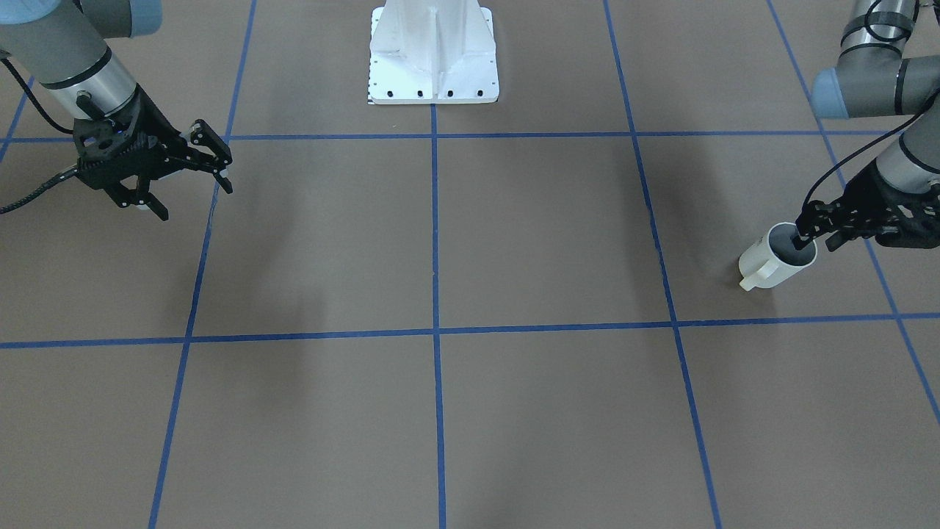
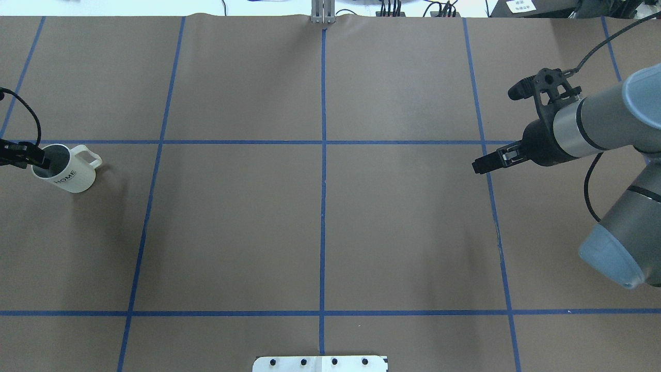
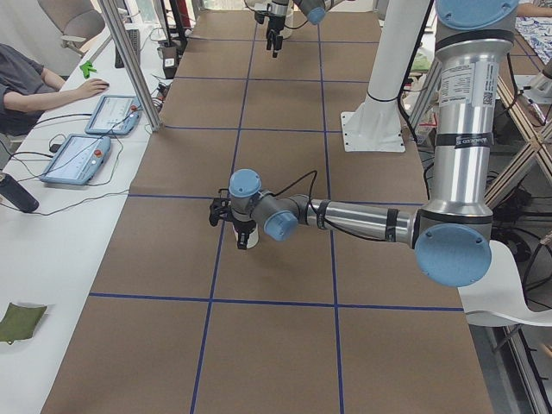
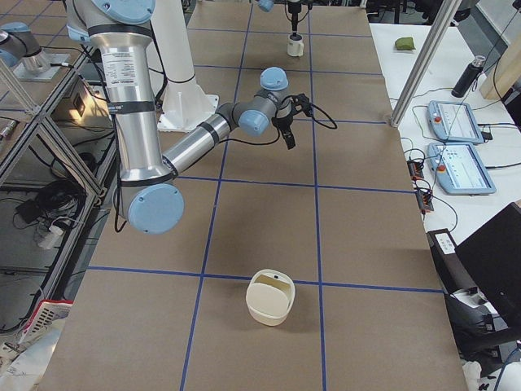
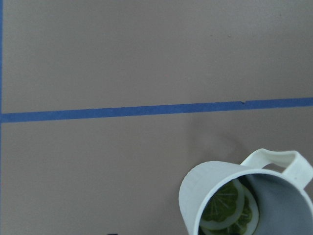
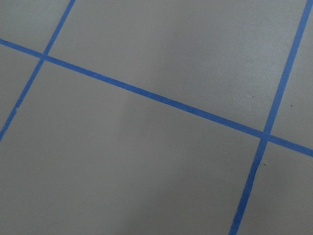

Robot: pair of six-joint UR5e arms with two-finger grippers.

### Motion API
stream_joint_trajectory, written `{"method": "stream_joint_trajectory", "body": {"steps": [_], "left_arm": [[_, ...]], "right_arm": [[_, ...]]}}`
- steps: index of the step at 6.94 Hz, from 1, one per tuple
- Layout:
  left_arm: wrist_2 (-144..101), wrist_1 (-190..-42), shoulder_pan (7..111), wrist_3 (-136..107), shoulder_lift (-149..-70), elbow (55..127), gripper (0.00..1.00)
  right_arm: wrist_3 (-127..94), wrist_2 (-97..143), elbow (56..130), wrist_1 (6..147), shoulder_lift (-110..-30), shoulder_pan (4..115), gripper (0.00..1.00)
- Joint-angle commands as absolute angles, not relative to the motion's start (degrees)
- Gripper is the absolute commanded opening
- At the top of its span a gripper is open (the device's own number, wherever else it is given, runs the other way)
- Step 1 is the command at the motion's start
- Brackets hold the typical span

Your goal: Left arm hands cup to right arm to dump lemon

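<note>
the left pincer point(image 1: 804, 236) is closing on the rim of the cup point(image 2: 72, 178), one finger inside the mouth and one outside, at the far left end of the table point(image 2: 232, 232). the cup is tilted, its mouth leaning toward that pincer. i cannot tell whether its base touches the table. slices of lemon point(image 5: 227, 210) lie in the bottom. the handle point(image 2: 92, 156) is on the side opposite the straddled rim, so it faces the table's middle and slightly away from the robot.

the right pincer point(image 1: 194, 197) is released, fingers spread wide, holding nothing. it hangs over the far right end, well apart from the cup, with the whole middle of the table between them. the cup therefore lies straight across from it along the table's length, handle and free wall turned its way.

as i judge it, only the left arm is near, so it must carry the cup toward the centre. the right pincer should take the free side, clear of the straddled rim. a cream tub point(image 4: 270, 297) stands at the right end, likely where the lemon goes.
</note>
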State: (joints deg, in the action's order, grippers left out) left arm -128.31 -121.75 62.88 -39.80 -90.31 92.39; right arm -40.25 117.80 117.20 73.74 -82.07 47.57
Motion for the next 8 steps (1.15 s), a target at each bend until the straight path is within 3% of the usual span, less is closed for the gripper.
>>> {"method": "stream_joint_trajectory", "body": {"steps": [1,5,7,8], "left_arm": [[-128.2,-121.9,62.4,-40.4,-90.6,92.3,0.00],[-128.2,-121.5,63.1,-40.8,-90.4,95.1,0.00],[-128.1,-110.4,63.5,-48.9,-91.9,103.4,0.00],[-128.4,-104.2,63.7,-57.7,-96.4,105.6,0.00]], "right_arm": [[-40.2,117.8,117.2,73.7,-82.0,47.5,1.00],[-39.3,118.2,115.7,68.4,-79.1,46.9,1.00],[-39.1,112.5,113.3,58.3,-77.8,44.2,0.99],[-38.8,109.7,110.2,51.4,-77.7,42.2,0.99]]}}
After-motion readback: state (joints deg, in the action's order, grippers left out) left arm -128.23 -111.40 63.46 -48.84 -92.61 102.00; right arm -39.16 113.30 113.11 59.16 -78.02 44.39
